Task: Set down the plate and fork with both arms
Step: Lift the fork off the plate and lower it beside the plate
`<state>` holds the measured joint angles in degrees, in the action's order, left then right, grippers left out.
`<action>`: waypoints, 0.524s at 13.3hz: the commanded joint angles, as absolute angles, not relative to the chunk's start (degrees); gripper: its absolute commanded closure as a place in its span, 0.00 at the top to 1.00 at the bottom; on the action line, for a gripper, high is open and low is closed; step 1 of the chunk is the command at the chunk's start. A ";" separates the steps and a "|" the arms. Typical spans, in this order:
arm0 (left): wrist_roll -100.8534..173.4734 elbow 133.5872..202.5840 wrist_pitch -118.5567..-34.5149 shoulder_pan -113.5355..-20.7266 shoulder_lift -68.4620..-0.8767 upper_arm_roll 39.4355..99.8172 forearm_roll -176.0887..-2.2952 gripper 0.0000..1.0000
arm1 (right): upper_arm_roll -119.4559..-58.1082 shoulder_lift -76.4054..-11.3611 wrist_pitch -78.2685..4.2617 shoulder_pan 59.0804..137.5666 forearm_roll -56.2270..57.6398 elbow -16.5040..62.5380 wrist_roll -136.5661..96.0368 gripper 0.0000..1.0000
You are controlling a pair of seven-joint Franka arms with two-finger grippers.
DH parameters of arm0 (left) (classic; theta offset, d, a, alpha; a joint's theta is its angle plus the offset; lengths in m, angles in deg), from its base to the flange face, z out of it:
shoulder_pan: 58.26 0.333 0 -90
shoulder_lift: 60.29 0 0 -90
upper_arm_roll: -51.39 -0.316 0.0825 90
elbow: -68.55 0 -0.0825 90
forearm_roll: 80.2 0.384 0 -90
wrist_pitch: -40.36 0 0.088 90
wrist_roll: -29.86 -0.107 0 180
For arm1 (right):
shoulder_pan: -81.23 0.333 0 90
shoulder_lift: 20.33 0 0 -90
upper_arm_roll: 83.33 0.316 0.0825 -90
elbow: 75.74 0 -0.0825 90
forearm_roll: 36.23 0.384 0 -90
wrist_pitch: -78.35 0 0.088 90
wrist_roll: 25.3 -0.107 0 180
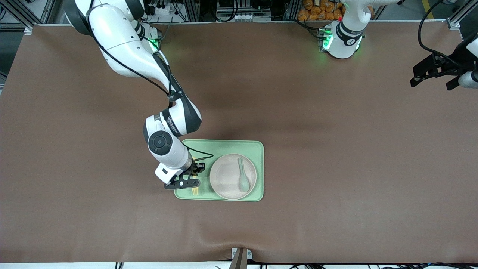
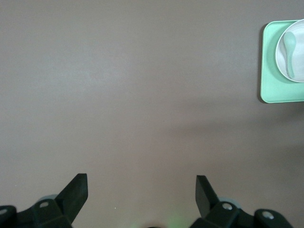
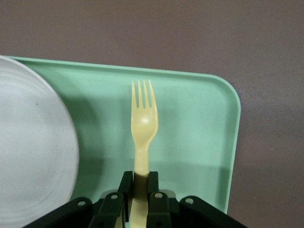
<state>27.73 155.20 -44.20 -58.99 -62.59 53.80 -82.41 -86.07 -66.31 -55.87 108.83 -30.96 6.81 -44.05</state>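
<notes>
The cream plate (image 1: 226, 178) lies on the light-green tray (image 1: 224, 146), at the end toward the left arm. A pale grey-green spoon (image 1: 243, 179) rests on the plate. My right gripper (image 1: 193, 174) is low over the tray's other end, beside the plate, shut on the handle of the pale-yellow fork (image 1: 195, 191). In the right wrist view the fork (image 3: 142, 123) sticks out from the right gripper (image 3: 141, 178) over the tray (image 3: 199, 123), tines forward, with the plate (image 3: 33, 152) alongside. My left gripper (image 1: 435, 80) waits open over bare table at the left arm's end. The left wrist view shows the left gripper (image 2: 141, 183) holding nothing.
The brown table (image 1: 336, 168) stretches wide around the tray. In the left wrist view the tray (image 2: 270, 90), plate (image 2: 298, 61) and spoon (image 2: 289, 47) show at the picture's edge. A small metal bracket (image 1: 241, 256) sits at the table's edge nearest the front camera.
</notes>
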 commanded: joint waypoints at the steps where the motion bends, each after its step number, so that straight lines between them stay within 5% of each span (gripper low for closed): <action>1: 27.22 155.38 -44.45 -59.05 -62.93 53.76 -82.92 1.00 | -85.79 -64.19 -57.52 109.26 -30.60 10.30 -46.04 0.11; 3: 27.22 155.38 -44.54 -59.05 -62.93 53.76 -82.92 1.00 | -85.79 -64.28 -57.53 109.61 -30.60 10.48 -47.09 0.53; 5: 27.22 155.38 -44.63 -59.05 -62.93 53.76 -82.92 1.00 | -85.79 -64.28 -57.44 109.97 -30.69 10.48 -47.36 0.81; 7: 27.22 155.38 -44.63 -59.05 -62.93 53.76 -82.92 1.00 | -85.79 -64.19 -57.09 109.79 -30.69 10.31 -47.01 0.86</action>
